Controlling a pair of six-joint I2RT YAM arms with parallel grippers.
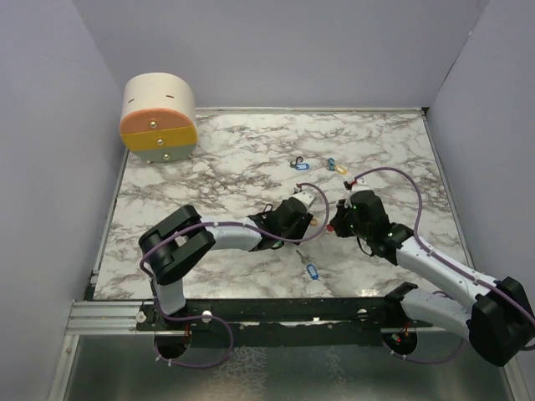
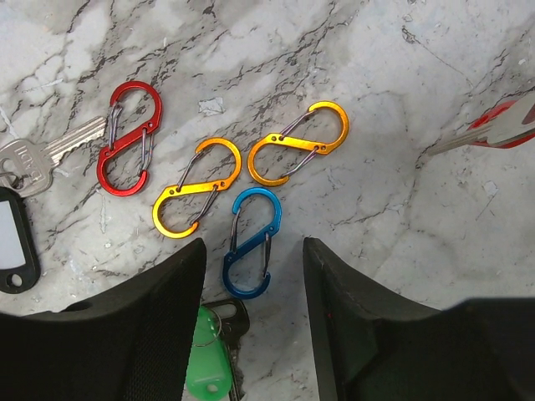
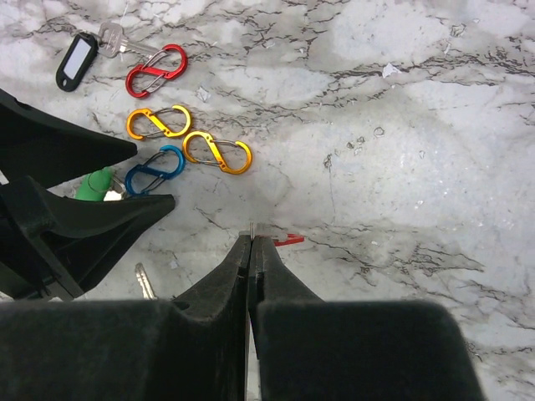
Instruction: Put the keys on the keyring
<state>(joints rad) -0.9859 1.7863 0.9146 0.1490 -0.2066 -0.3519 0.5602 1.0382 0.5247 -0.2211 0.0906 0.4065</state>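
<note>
Left tool (image 2: 253, 276): released. Its two black fingers stand apart, low over the bench (image 2: 401, 50).
Between those fingers: you see the bottom end of the blue clip (image 2: 252, 242). The green key (image 2: 206, 361) lies further back, close to the left finger.
Right tool (image 3: 251, 251): clenched on the red key (image 2: 501, 125). A thin metal tip pokes out between the shut fingers, and a bit of red shows just beside them.
Red key: it sits at the right edge of your left wrist view, with its metal end pointing toward the clips.
Clips: two orange clips (image 2: 196, 187) lie side by side just past the blue one. A red clip (image 2: 128, 138) lies further left.
Silver key (image 2: 42, 159): its tip meets the red clip. A black tag (image 2: 15, 238) lies beside it.
Blue key (image 1: 311, 271): it lies alone on the bench, near the arm bases.
Far keys (image 1: 334, 165): small ones with blue and yellow heads lie past both tools.
</note>
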